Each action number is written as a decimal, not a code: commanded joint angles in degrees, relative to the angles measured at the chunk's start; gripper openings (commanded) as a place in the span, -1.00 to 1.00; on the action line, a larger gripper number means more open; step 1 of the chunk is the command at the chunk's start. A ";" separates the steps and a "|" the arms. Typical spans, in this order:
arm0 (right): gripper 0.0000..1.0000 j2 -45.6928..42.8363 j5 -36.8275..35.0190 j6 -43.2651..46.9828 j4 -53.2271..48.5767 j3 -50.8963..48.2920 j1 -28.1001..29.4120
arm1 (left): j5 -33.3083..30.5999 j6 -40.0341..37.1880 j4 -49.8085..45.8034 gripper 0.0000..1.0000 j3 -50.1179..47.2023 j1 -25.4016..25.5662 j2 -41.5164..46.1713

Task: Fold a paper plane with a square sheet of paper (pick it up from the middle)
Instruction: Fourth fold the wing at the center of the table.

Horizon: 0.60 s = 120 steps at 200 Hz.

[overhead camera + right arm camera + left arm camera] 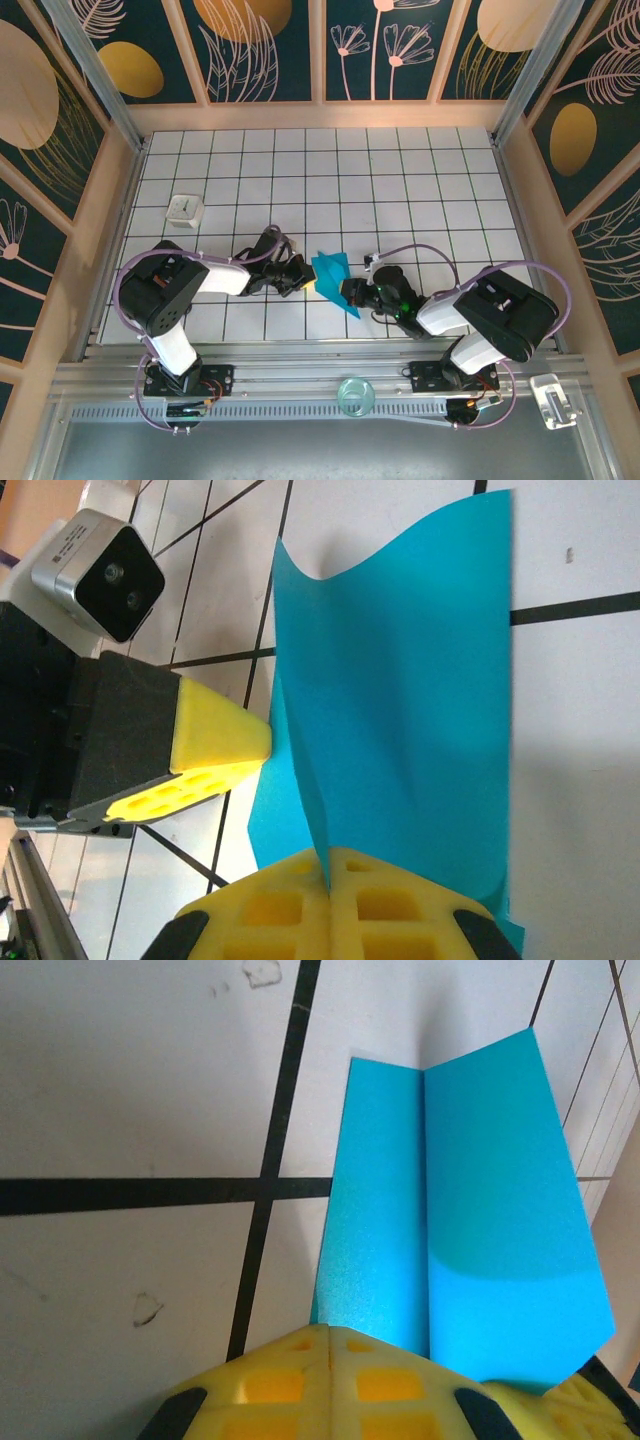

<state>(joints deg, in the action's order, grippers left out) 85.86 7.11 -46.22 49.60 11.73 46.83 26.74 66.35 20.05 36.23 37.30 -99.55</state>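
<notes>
White gridded worktop. Square sheet of paper: teal, creased down the centre into a V, held above the worktop's near-middle. Left pincer is clamped on the sheet's edge toward worktop-left. Right pincer is clamped on the edge toward worktop-right. Small white cube: worktop left side, mid-depth.

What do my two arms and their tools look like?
The left arm and right arm have white shells with black joints; a lilac cable loops along each. The left tool and right tool carry yellow, square-pocketed fingers.
</notes>
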 commanded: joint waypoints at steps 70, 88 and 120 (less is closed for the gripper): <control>-0.97 3.03 3.40 -6.20 10.29 -3.71 -2.08 | -3.12 -3.02 -2.14 -0.83 1.20 0.18 4.29; -0.98 4.29 3.70 -7.79 13.00 -4.48 -2.23 | -3.57 -2.45 -1.32 -0.75 1.47 0.26 6.62; -0.98 5.80 3.44 -8.86 15.08 -4.88 -2.27 | -4.70 -2.35 -1.34 -0.69 2.04 1.23 9.19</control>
<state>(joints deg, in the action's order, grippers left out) 90.35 10.44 -53.15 59.96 7.42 44.97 23.57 64.51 18.68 36.60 37.58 -92.51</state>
